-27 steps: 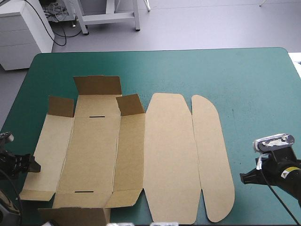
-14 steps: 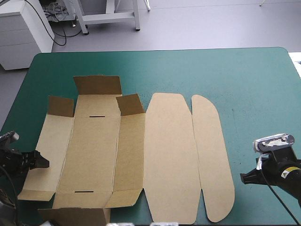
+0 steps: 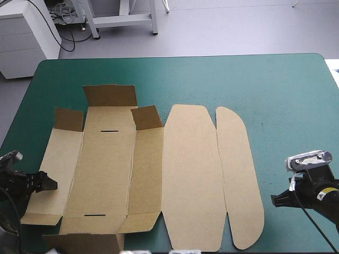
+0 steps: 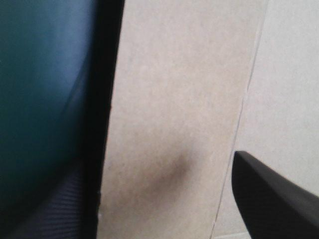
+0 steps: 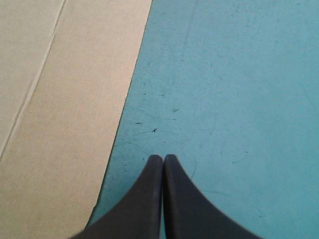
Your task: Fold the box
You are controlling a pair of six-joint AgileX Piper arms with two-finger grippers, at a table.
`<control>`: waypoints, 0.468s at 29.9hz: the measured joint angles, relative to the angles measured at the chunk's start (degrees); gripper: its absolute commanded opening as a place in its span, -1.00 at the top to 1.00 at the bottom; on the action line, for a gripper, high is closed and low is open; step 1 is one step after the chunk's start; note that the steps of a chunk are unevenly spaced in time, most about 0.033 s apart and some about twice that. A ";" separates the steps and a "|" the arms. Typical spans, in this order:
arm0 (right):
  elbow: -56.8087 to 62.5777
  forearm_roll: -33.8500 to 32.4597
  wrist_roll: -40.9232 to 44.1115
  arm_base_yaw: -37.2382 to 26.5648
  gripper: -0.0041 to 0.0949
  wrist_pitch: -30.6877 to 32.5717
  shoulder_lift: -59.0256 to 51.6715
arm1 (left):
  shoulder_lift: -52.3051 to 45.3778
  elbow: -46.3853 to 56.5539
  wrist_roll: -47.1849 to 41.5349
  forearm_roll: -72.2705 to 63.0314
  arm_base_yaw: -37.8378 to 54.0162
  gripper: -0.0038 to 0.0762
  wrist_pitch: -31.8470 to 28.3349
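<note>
The brown box (image 3: pixel 108 169) lies unfolded across the table's left and middle. Three short flaps (image 3: pixel 109 96) stand up at its far end and one (image 3: pixel 85 242) at its near end. The lid panel (image 3: pixel 192 174) and its rounded flap (image 3: pixel 238 174) lie flat. My left gripper (image 3: pixel 47 182) is open at the outer edge of the box's left panel (image 4: pixel 174 99); that edge runs between its two fingers (image 4: pixel 269 199). My right gripper (image 5: pixel 163 158) is shut and empty, low over the teal-green cover (image 5: pixel 229 99), just right of the rounded flap (image 5: pixel 65 124).
Bare teal-green cover (image 3: pixel 286 106) stretches to the right of the box and along the far edge. A white cabinet (image 3: pixel 26 32) stands on the floor beyond the far left corner.
My left gripper has slid right from beside the box onto the left panel's outer edge. The right arm and the box have not moved.
</note>
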 measured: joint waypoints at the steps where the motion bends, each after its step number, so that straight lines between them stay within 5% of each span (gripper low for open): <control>1: 0.00 0.00 0.00 0.00 0.96 0.00 0.00 | 0.00 0.06 0.00 -0.22 0.00 -0.49 0.00; 14: 0.00 0.00 0.00 0.00 0.96 -0.26 0.00 | 0.00 0.56 -0.46 -2.92 -8.02 -0.49 0.69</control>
